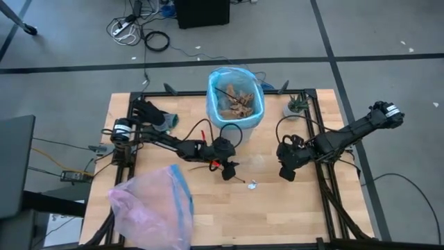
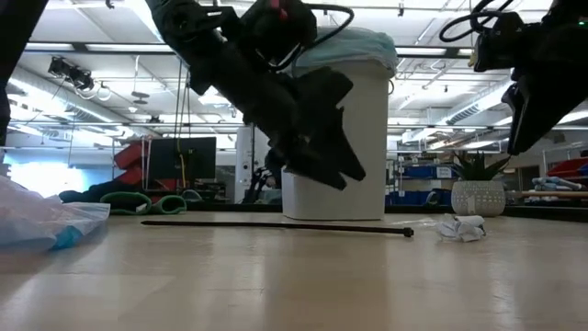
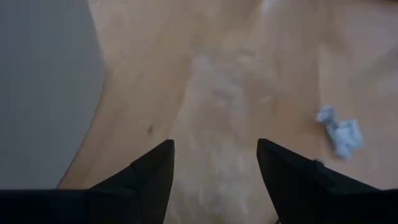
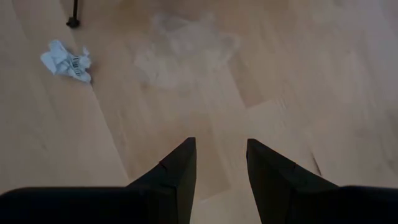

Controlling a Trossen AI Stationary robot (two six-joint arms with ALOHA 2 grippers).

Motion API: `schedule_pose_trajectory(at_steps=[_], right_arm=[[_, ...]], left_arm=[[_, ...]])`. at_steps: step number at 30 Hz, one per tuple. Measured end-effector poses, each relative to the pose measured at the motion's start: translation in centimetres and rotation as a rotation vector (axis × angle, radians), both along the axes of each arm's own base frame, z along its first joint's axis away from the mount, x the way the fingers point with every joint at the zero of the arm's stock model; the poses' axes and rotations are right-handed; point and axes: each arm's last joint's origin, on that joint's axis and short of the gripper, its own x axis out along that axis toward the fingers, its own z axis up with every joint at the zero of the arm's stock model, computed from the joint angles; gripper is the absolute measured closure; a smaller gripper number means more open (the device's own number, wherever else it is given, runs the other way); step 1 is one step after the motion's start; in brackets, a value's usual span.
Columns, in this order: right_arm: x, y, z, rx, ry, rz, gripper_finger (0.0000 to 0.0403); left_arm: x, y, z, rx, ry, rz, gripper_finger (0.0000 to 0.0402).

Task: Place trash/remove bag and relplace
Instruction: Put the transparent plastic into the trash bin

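Observation:
The white bin wears the light-blue bag over its rim and holds crumpled brown paper. On the table in front of it lie a thin black cable tie, a crumpled bluish packet and a flat clear wrapper. My left gripper hangs open just above the table, slanting down, left of the packet. My right gripper is open above the table to the right of the trash and holds nothing.
A pale pink bag with a blue band lies at the near left corner. A small potted plant stands to the right of the bin. Bare wood lies along the near edge between the pink bag and the right frame.

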Motion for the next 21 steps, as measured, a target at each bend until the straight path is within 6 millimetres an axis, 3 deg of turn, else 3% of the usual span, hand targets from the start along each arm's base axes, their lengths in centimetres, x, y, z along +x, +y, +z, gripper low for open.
schedule_pose_trajectory(at_steps=[17,21], right_arm=[[0.1,-0.3,0.1,-0.063,-0.048,-0.079,0.0275],[0.1,-0.3,0.1,-0.064,-0.050,-0.082,0.0275]], left_arm=[[-0.4,-0.6,-4.6,-0.010,0.208,-0.002,0.0167],[-0.8,-1.0,-5.1,0.061,0.267,0.024,0.0193]])
